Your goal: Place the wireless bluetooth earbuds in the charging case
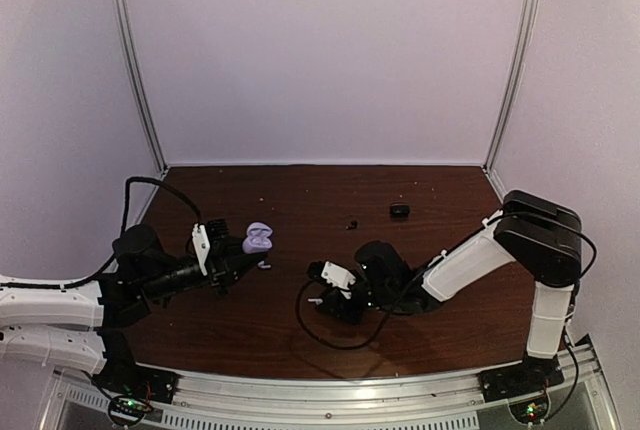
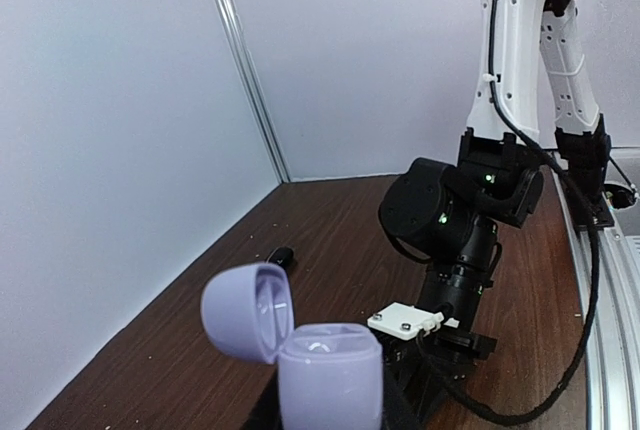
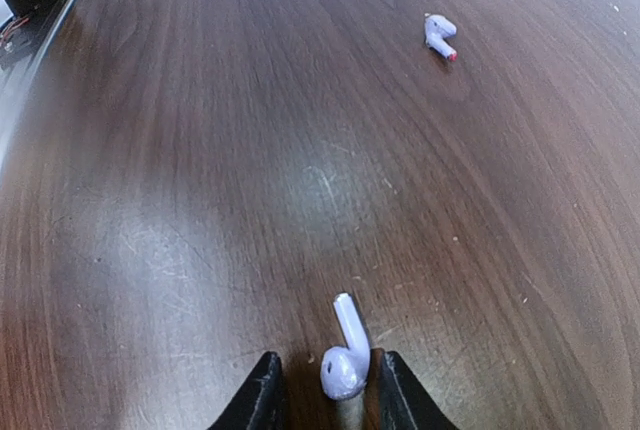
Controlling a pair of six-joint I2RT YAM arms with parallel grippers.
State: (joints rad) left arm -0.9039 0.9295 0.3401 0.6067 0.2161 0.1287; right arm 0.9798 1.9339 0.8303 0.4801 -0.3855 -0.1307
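My left gripper (image 1: 240,255) is shut on the open lilac charging case (image 1: 258,239) and holds it up off the table. In the left wrist view the case (image 2: 328,375) fills the bottom centre, its lid (image 2: 248,310) swung back to the left. My right gripper (image 3: 327,362) is low on the table and open. A lilac-white earbud (image 3: 345,360) lies between its fingertips, close to the right finger (image 3: 390,380), stem pointing away. A second lilac earbud (image 3: 439,34) with a red tip lies further ahead.
A small black case (image 1: 400,210) and a tiny black earbud (image 1: 351,224) lie towards the back of the brown table (image 1: 300,330). A black thing (image 2: 281,255) also shows in the left wrist view. White walls with metal corner posts (image 1: 140,80) enclose the table.
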